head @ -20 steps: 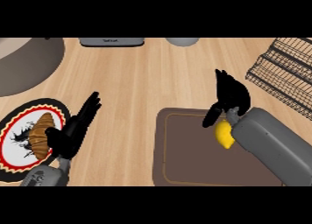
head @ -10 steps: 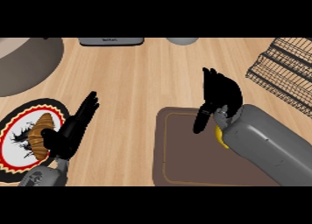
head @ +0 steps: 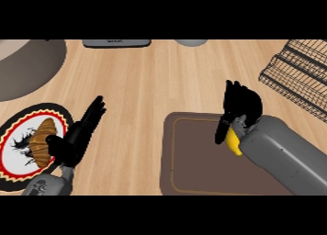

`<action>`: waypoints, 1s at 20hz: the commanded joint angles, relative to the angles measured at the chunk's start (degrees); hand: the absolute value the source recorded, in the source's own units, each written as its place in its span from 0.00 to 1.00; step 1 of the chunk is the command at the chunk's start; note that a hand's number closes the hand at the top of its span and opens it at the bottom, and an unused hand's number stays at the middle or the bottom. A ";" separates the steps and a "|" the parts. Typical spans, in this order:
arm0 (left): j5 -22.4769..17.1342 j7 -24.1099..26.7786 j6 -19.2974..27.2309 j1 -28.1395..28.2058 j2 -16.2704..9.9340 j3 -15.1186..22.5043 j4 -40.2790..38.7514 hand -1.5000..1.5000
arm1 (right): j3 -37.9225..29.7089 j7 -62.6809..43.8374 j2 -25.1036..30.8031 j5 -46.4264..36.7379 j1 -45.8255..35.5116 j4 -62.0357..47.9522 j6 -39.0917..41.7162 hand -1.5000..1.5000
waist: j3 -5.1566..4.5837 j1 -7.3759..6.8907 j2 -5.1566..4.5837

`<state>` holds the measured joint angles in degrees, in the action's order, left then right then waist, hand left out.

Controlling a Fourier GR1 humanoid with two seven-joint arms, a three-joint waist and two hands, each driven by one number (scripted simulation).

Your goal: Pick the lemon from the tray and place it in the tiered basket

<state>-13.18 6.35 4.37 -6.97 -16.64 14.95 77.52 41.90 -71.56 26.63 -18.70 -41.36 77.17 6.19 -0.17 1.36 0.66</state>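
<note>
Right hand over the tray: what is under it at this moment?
Under the right hand a yellow strip of the lemon shows on the brown tray. The hand and forearm cover the rest of the lemon, so any contact is hidden.

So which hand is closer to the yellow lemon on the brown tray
Right. The right hand is over the yellow lemon on the brown tray, partly hiding it. The left hand is over the edge of the patterned plate, its fingers reaching over the wooden counter.

You'll find nothing readable here: the plate (head: 10,137) carries only a pattern, no letters, labels or numbers.
</note>
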 commanded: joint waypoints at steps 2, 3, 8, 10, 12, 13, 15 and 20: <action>0.89 0.61 0.73 1.12 1.09 0.34 0.57 0.50 | -1.87 -13.66 -2.36 -1.21 2.67 1.41 1.63 0.00 | 0.05 -0.34 -0.10; 0.86 1.21 -0.27 2.36 0.56 0.58 1.29 0.50 | -1.67 -13.67 -1.87 -2.08 3.87 1.83 0.75 0.00 | 0.09 -0.74 -0.23; 0.51 2.38 -1.07 0.16 1.26 -0.91 -1.83 0.50 | -0.14 -13.06 -3.75 -7.79 9.59 2.01 -2.79 0.00 | 0.08 -0.27 -0.36; 0.17 -0.83 -1.30 -1.78 0.32 -1.50 -0.74 0.50 | -1.95 -13.37 -4.25 -8.22 9.75 0.47 -2.28 0.00 | 0.12 -0.50 -0.36; 0.78 1.00 -1.34 -1.19 1.16 -1.21 -1.15 0.50 | -3.50 -13.65 -3.38 -8.63 10.12 2.46 -0.13 0.00 | 0.10 -0.61 -0.32; 1.28 1.58 -0.52 -0.53 2.41 -0.64 -1.70 0.50 | -4.10 -11.06 -1.87 -8.65 13.54 2.80 -1.63 0.00 | 0.12 -0.39 -0.37; -0.07 -1.21 -2.36 -3.07 -0.18 -2.89 -1.34 0.50 | -3.98 -13.51 -3.89 -10.03 14.14 4.71 -1.06 0.00 | 0.11 -0.48 -0.37; 0.86 0.46 -3.11 -0.12 0.25 -2.23 -0.20 0.50 | -6.49 -11.79 -4.08 -11.63 17.48 5.91 0.66 0.00 | 0.11 -0.95 -0.43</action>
<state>-12.35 6.36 2.30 -7.69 -15.71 13.44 77.03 36.38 -70.87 23.97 -29.12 -25.47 80.84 5.05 -0.05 0.53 0.25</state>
